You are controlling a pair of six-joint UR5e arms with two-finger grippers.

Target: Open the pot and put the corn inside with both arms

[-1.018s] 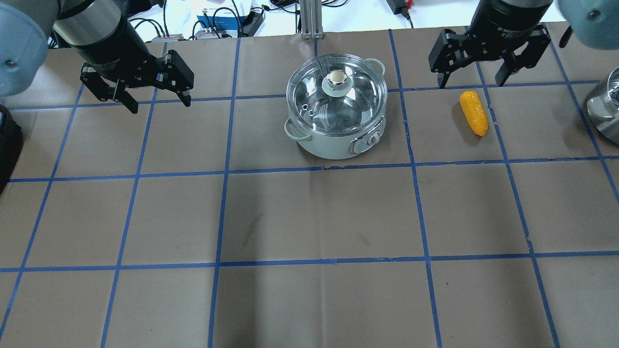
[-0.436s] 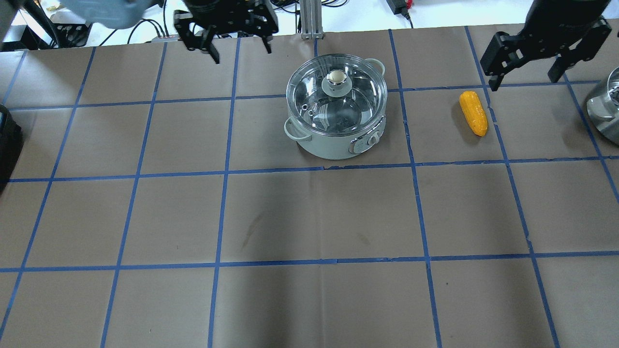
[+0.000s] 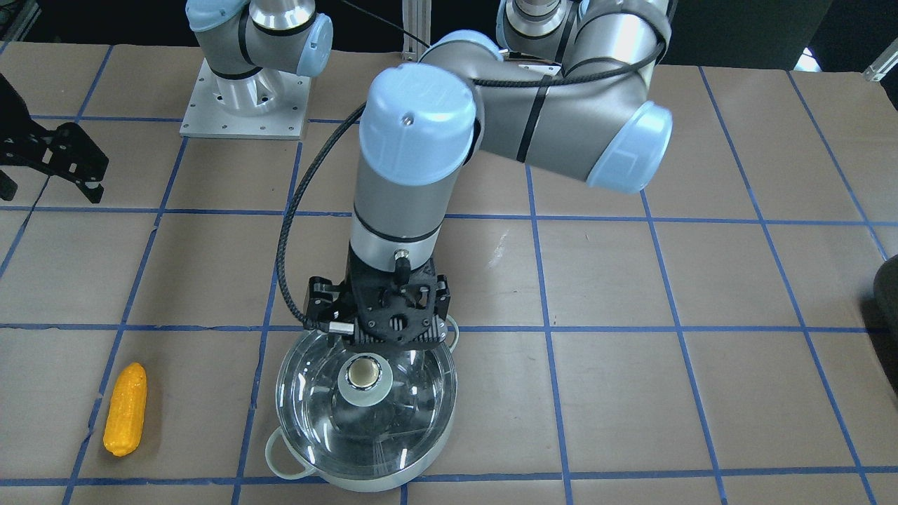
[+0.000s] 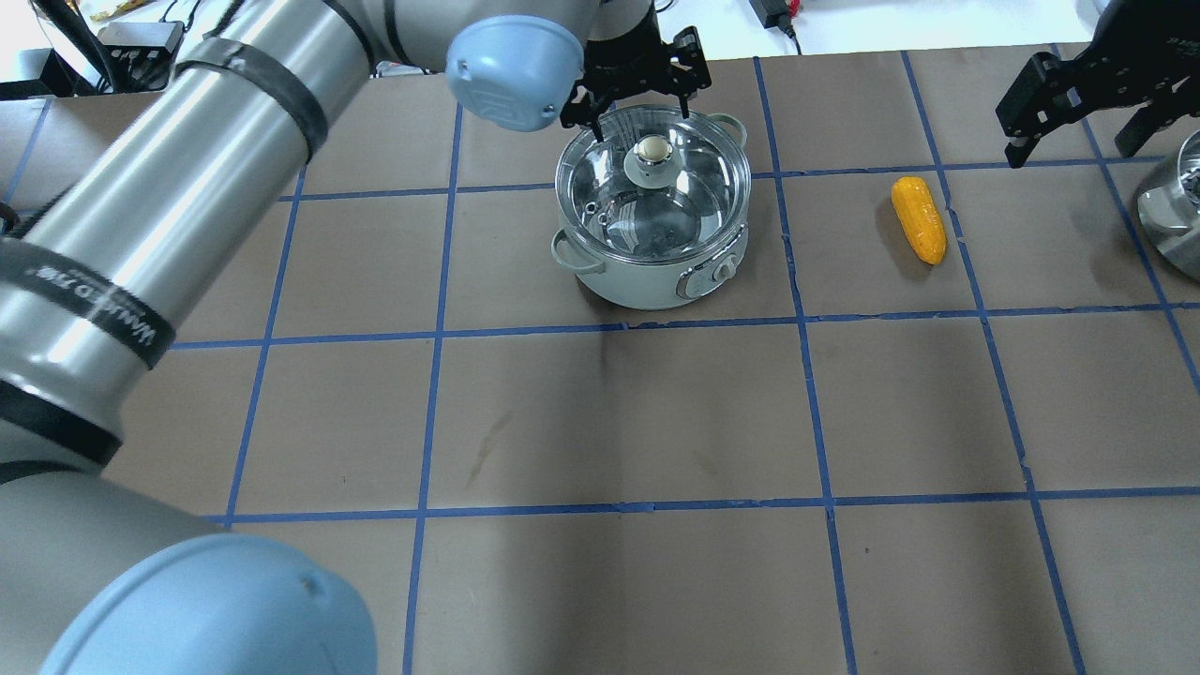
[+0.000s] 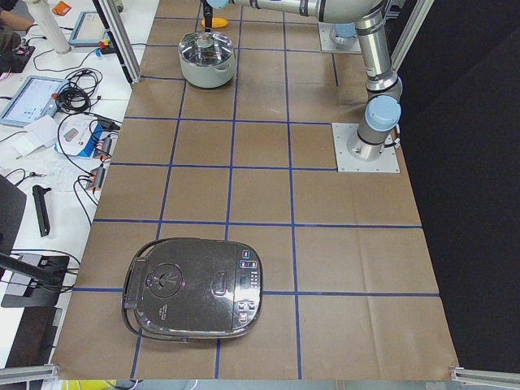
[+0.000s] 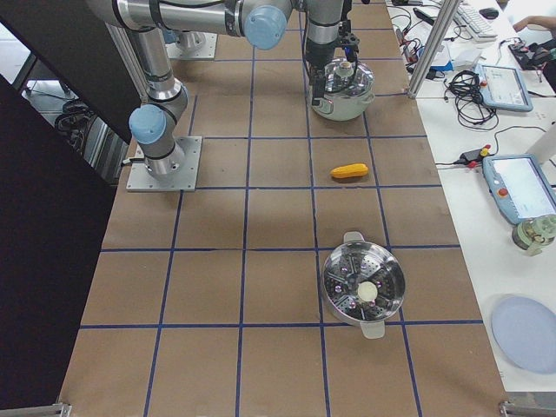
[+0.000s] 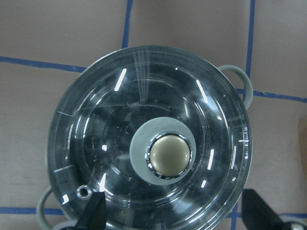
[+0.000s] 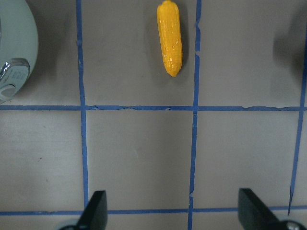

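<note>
The pot (image 4: 647, 281) has a pale mint body, two loop handles and a front dial. Its glass lid (image 4: 698, 192) is on, with a cream knob (image 4: 653, 149). My left gripper (image 4: 639, 111) is open and hovers above the lid without touching it. In the left wrist view the knob (image 7: 169, 154) lies just ahead of the open fingertips (image 7: 93, 215). The corn (image 4: 919, 220) lies on the table to the pot's right. My right gripper (image 4: 1073, 141) is open and empty, up and to the right of the corn. The right wrist view shows the corn (image 8: 170, 38) far ahead.
A second steel pot (image 4: 1172, 216) with a perforated insert stands at the right edge, close to the right gripper. A black rice cooker (image 5: 193, 286) sits at the table's far left end. My left arm (image 4: 169, 216) spans the left half of the overhead view.
My left gripper has swung right from the back left to above the pot lid. My right gripper has moved right, away from the corn. Both stay open.
</note>
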